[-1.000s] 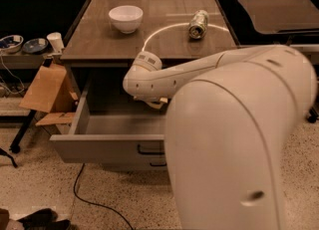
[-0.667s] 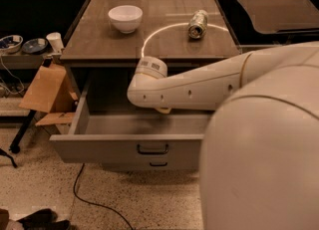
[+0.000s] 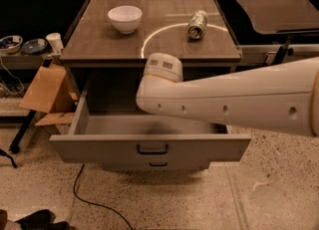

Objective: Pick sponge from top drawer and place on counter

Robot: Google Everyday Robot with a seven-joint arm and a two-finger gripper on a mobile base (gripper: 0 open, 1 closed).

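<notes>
The top drawer (image 3: 99, 150) stands pulled out under the counter (image 3: 164, 45), its dark loop handle (image 3: 152, 149) facing me. The bare grey drawer floor (image 3: 114, 124) shows on the left; the rest is covered by my white arm (image 3: 224, 107), which reaches in from the right across the drawer opening. My gripper is hidden behind the arm, somewhere at the drawer. The sponge is hidden. The counter bears a pale arc mark.
A white bowl (image 3: 124, 18) and a crushed metal can (image 3: 198, 24) sit on the counter. Cardboard (image 3: 47, 89) leans at the drawer's left. Bowls and a cup (image 3: 54, 42) sit on a left shelf. A lower drawer handle (image 3: 158, 164) and a floor cable (image 3: 94, 201) show below.
My arm's bulk has swung away to the right and up, uncovering the drawer front's right half. The arm's elbow joint has shifted slightly right over the drawer.
</notes>
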